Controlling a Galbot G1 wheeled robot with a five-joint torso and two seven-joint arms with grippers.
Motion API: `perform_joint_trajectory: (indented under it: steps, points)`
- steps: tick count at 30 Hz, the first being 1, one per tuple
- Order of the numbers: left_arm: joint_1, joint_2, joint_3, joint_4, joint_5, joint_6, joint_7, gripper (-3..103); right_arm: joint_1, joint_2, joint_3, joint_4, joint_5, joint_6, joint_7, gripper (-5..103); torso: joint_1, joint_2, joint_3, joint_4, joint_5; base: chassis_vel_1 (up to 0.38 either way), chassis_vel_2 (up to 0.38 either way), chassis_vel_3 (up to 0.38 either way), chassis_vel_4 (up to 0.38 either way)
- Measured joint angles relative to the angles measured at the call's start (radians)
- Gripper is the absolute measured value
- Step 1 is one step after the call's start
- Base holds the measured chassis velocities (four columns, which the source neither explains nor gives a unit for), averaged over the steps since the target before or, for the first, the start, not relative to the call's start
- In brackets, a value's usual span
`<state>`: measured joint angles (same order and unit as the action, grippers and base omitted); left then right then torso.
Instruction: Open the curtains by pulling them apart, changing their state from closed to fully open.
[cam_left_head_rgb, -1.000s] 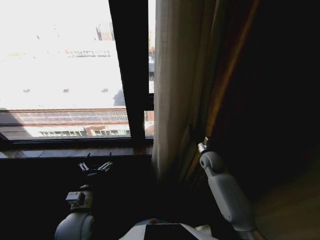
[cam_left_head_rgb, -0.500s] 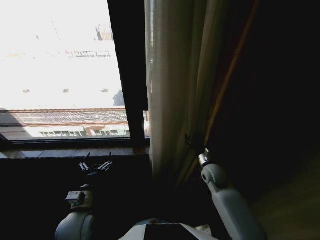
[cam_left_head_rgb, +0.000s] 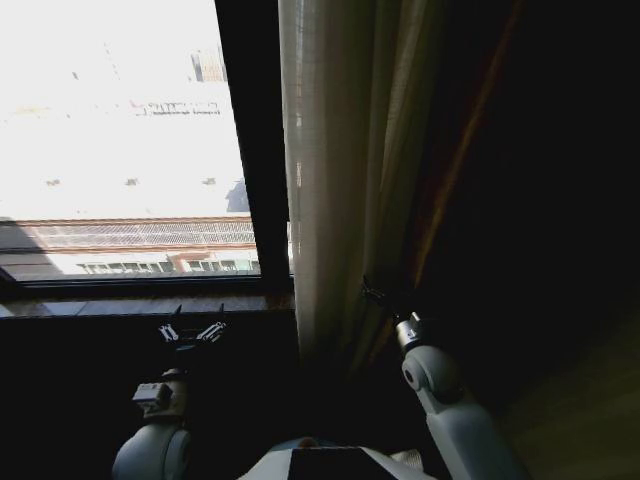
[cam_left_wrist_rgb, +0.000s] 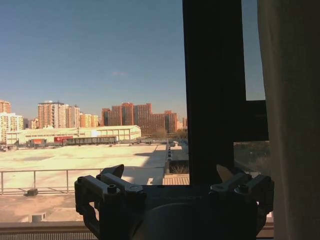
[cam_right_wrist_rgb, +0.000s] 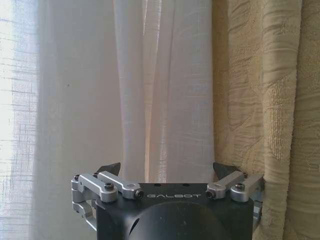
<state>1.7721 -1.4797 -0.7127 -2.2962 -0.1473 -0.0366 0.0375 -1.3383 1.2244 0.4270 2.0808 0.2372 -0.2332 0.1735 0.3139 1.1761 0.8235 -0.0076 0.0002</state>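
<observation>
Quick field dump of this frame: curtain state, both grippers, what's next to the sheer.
curtain: sheer white panel bunched right of the dark window frame
window: glass left of the frame uncovered
left gripper: open, low near the sill, facing the window, holding nothing
right gripper: open, facing the sheer panel, fabric not pinched
beside sheer: tan-gold drape, on its right in the head view

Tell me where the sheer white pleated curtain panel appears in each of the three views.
Head view: sheer white pleated curtain panel, centre, right of the dark window frame bar.
Left wrist view: right edge, beside the same bar.
Right wrist view: centre, ahead of the right gripper.
</observation>
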Motion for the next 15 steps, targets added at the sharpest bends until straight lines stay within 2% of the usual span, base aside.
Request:
perform_joint_trajectory:
  steps: [8,15]
  points:
    - [-0.001,-0.001,-0.001,-0.007,-0.001,0.000,0.000,100,0.006,0.005,0.000,-0.019,-0.012,0.015,0.000,100,0.000,0.000,0.000,-0.0002,0.0001,0.051,0.060,-0.055,-0.046]
    - [0.001,-0.002,0.000,-0.007,0.000,0.002,0.000,100,0.007,0.011,0.001,-0.024,-0.016,0.018,0.000,100,0.000,0.000,0.000,-0.0001,0.0001,0.191,0.181,-0.191,-0.207]
